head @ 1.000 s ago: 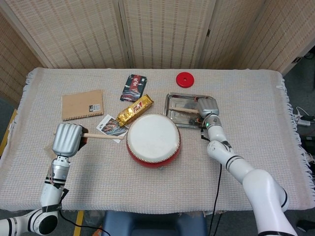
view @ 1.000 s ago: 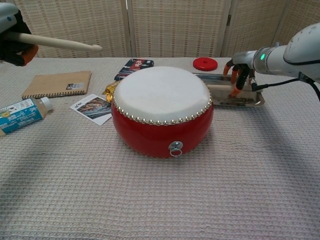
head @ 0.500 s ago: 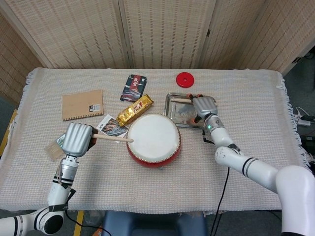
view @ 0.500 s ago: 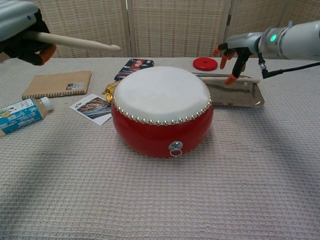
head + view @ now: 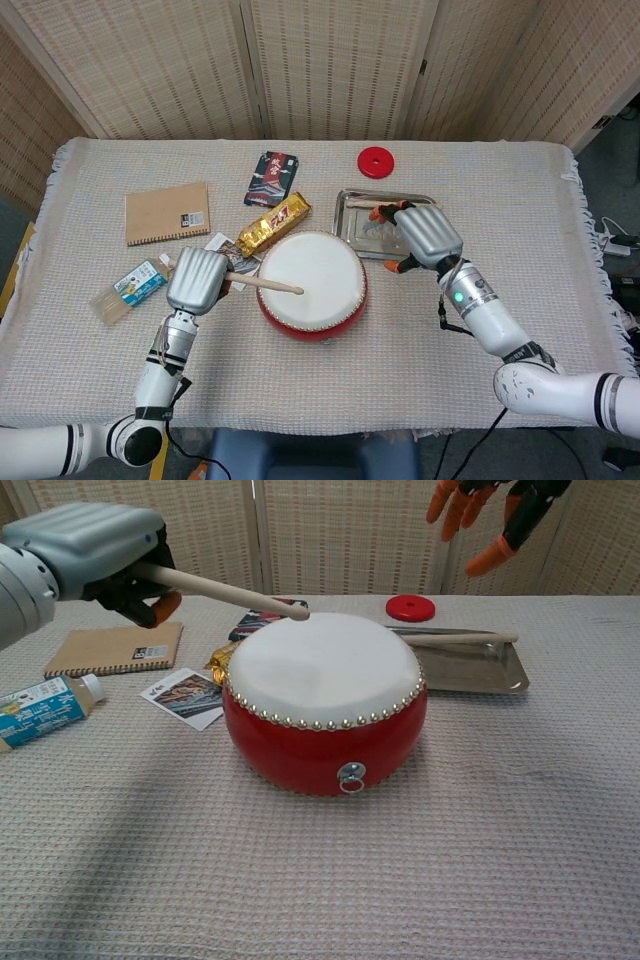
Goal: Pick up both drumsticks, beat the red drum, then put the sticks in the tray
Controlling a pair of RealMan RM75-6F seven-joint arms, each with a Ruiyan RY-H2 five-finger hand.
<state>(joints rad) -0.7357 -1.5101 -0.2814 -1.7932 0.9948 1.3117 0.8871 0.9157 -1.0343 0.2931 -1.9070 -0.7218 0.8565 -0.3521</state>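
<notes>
drumstick [image 5: 225, 591] in left fingers [image 5: 152, 608], over drum [image 5: 322, 702]

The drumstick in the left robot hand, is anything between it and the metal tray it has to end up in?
Yes. The red drum sits directly between the left robot hand holding its drumstick and the tray. The right robot hand hovers above the tray, where the other drumstick already lies.

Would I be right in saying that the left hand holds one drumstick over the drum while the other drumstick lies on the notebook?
Not quite: the other drumstick lies in the metal tray, not on the notebook, as the chest view shows. The left hand does hold one drumstick over the drum.
</notes>
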